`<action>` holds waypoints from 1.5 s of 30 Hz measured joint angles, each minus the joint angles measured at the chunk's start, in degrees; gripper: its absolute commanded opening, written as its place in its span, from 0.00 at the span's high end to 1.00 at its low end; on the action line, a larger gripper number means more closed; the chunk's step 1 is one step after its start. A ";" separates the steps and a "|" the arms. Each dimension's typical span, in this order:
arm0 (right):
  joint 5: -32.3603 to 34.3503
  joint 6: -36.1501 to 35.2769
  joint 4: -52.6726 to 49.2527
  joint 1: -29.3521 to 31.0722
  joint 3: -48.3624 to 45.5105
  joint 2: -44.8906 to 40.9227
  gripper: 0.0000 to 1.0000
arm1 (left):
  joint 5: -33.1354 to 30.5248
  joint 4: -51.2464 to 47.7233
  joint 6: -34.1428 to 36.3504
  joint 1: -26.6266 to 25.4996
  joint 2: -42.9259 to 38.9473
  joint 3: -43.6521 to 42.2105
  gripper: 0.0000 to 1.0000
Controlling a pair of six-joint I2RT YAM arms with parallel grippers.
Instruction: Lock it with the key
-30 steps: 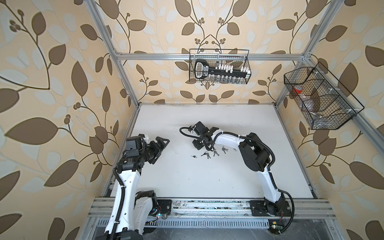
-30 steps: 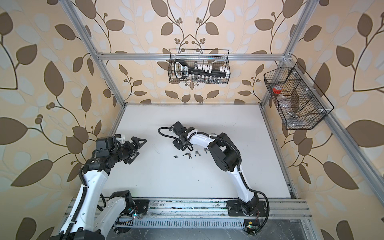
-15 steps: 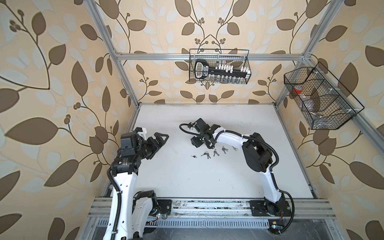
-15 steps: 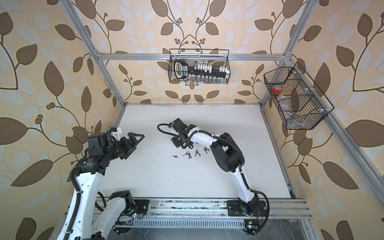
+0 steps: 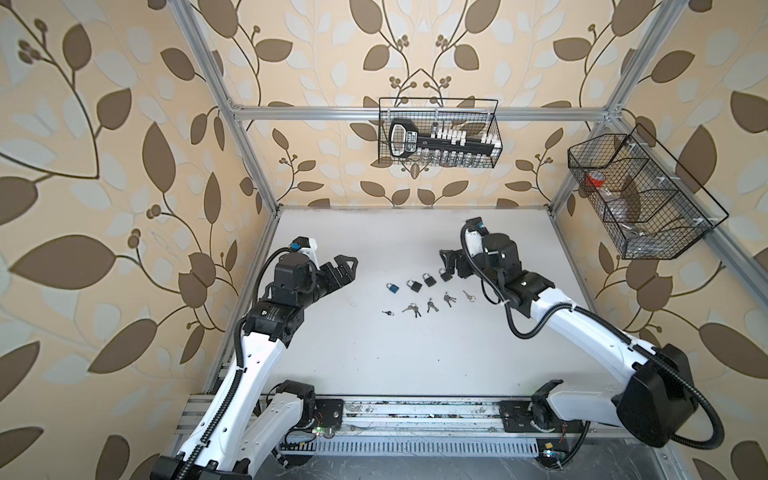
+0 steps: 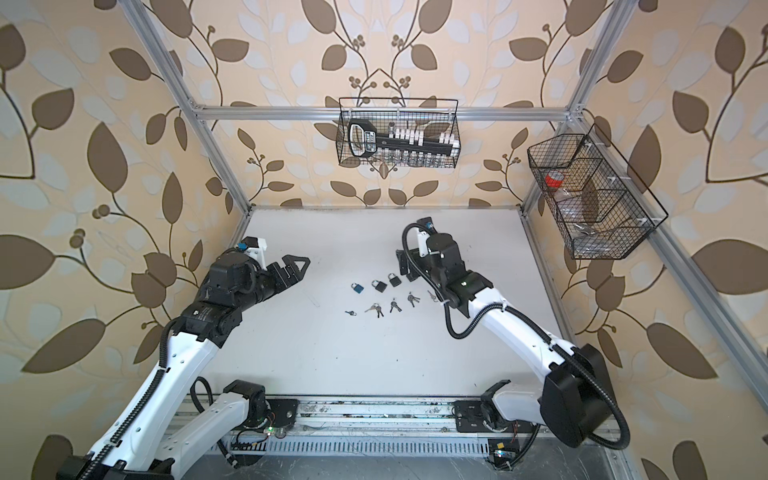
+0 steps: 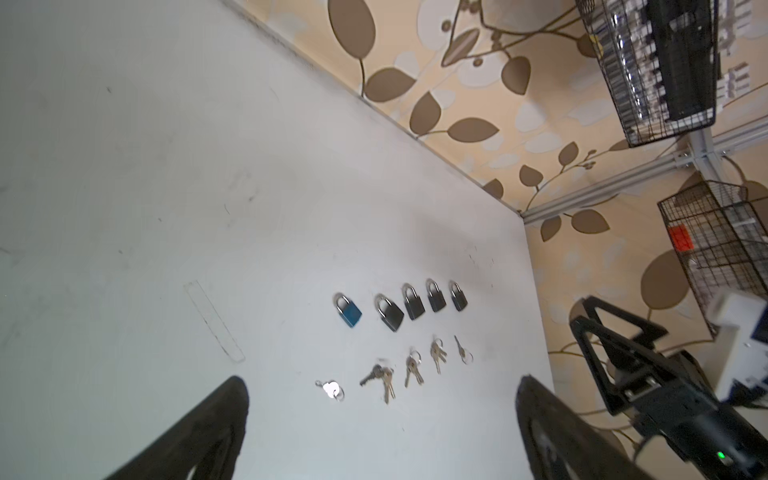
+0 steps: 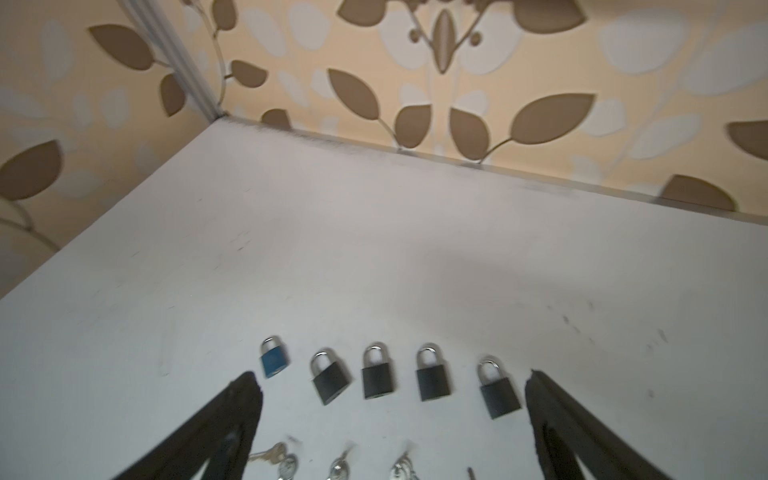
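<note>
My left fingers (image 7: 216,415) stand apart and empty above the surface (image 5: 374,365), well to the left of the row. The blue padlock (image 5: 392,287) heads that row. Four black padlocks (image 5: 414,285) follow rightward, shackles toward the back wall, bodies toward me. The keys (image 5: 431,306) lie in a matching row on my side of the padlocks. My right fingers (image 8: 548,407) stand apart and empty, high above the table. Finding: the right arm is nearer; the keys lie short of its fingertips, toward its base.
</note>
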 measured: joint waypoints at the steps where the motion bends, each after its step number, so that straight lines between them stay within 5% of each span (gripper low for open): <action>1: 1.99 0.17 1.11 -0.66 -1.86 -0.72 0.01 | -1.62 2.27 0.72 0.00 -0.39 -1.60 0.01; 10: 9.35 -1.07 14.16 -15.47 -18.40 -4.48 0.01 | -17.86 21.53 14.84 0.00 -5.35 -20.11 0.01; 22: 11.15 -10.25 36.22 -18.69 -32.37 0.94 0.01 | -30.77 39.39 26.99 0.00 3.17 -35.01 0.01; 34: 3.10 -11.63 58.62 -23.43 -39.06 6.84 0.01 | -26.86 63.73 33.64 1.81 22.73 -37.11 0.01; 45: -3.93 -11.85 73.46 -24.81 -45.27 12.37 0.01 | -20.55 65.02 32.59 8.41 37.16 -28.61 0.01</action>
